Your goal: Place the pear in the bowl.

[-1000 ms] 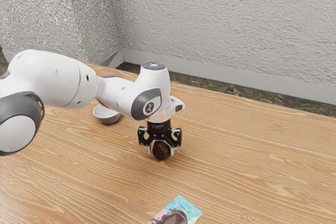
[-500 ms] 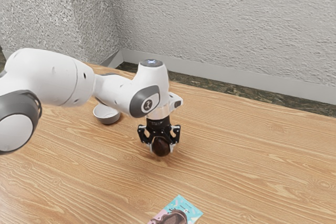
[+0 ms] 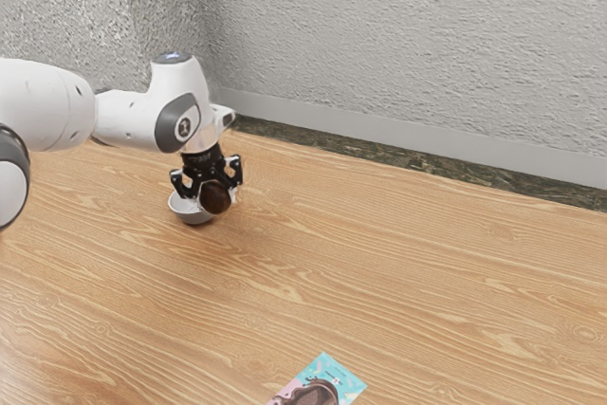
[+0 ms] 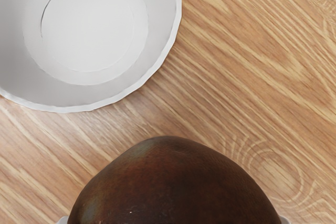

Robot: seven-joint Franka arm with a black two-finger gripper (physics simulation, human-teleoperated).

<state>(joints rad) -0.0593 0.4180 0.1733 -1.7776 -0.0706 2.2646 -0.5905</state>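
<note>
The jaws of the gripper (image 3: 215,198) grip the pear (image 3: 217,200) from both sides, raised just short of the bowl (image 4: 89,30), so centre it over the hollow, clear the rim, and lower gently before releasing.

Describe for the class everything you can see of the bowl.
The bowl is round, whitish inside and grey outside, perhaps ceramic or plastic, with a slightly faceted rim and a flat circular bottom. It stands upright on the wooden table, its visible inside empty. Only the table appears to touch it; the held pear is near.
</note>
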